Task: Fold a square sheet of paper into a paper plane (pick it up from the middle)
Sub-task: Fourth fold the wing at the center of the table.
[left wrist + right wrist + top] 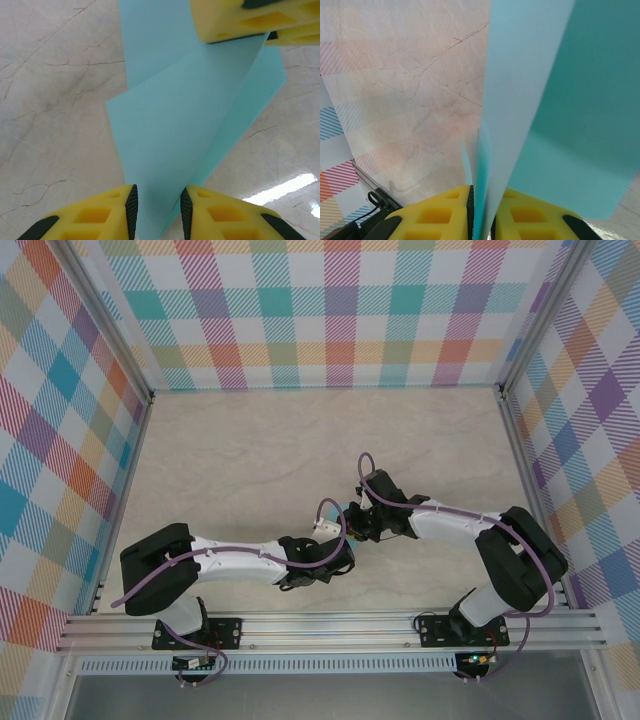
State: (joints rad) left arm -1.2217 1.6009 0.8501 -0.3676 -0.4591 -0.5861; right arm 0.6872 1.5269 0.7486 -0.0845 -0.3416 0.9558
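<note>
The right gripper (481,210) was clamped on the sheet (190,115), which hung in the air; the left gripper (158,210) had its jaws apart around the other end. One or two folds showed — most of the folding, I judge, remained.

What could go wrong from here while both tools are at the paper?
1. The right tool pinches the paper near its edge, so a pull from either arm could slip it out or tear it.
2. The left tool straddles the folded paper with its pads apart. Closing off the fold line would likely press in a crooked crease.
3. The two tools sit close together, so their fingers might collide.
</note>
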